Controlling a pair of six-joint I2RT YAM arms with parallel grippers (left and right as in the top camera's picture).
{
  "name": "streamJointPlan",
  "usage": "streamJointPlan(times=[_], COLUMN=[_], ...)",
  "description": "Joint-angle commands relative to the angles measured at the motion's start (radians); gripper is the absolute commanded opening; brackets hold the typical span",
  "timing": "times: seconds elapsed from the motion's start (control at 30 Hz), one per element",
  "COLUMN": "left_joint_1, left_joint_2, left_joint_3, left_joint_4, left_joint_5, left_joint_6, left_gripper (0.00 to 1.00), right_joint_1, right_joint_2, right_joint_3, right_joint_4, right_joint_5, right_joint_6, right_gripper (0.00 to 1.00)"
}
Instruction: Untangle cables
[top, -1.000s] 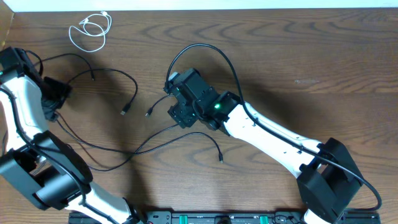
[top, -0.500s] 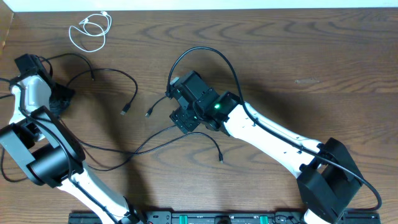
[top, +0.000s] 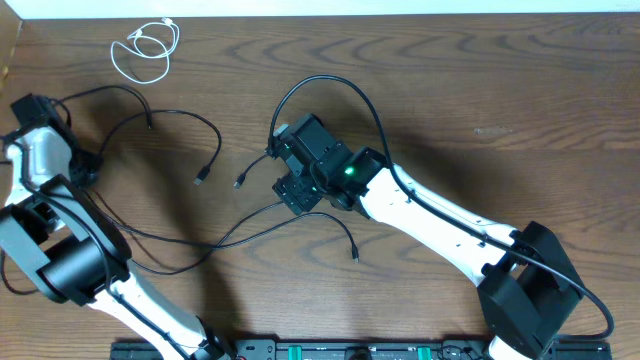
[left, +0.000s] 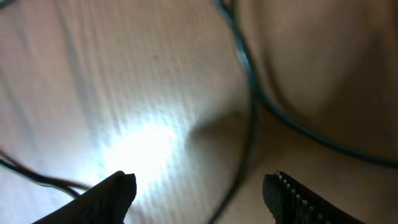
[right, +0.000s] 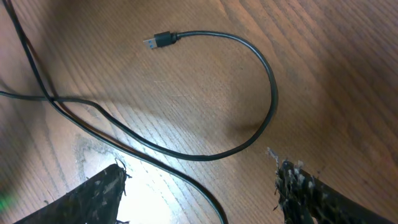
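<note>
Though left pincer (left: 200, 186), right pincer (right: 200, 182) were held open, empty, crossed black cords (right: 50, 97) at 9 o'clock could be tightened.

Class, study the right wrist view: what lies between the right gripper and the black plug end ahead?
Right wrist view: a black cable curves across the wood between the right gripper and the plug end; a second black cable lies there too.

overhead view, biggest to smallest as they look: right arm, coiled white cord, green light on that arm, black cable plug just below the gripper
1. right arm, by far the largest
2. white cord, a small coil
3. green light and black plug: both tiny, too alike to rank
</note>
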Motion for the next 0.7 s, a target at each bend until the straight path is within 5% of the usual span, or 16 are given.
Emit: streamJointPlan(times=[0.0,0.13,0.43,0.57,0.67], left_joint_1=[0.028,0.035,0.034,0.034,0.035], left_joint_2=[0.001,0.009,0.015,0.015,0.015], left_joint_3=[0.000,0.000,-0.013,-0.013,-0.023], left_joint_4=[-0.014,-0.011,-0.011,-0.013,-0.016], left_joint_5=[0.000,0.120,0.138,0.129,0.068], left_joint_6=[0.015,0.073,0.077,0.103,0.103], left_gripper=[0.67,0.66,0.64,0.40,0.34], right_joint_1=[0.000,-0.001,0.000,0.000,0.000], right_joint_2=[0.001,0.001,0.001,0.001,0.001], right_joint_3=[0.016,0.016,0.016,0.016,0.016], right_joint_4=[0.000,0.003,0.005,0.005,0.002], right_joint_5=[-0.006,-0.006,-0.006,-0.006,-0.006], right_joint_6=[0.012,0.012,0.012,0.012,0.012], right_gripper=[0.75,0.75,0.75,0.73,0.66])
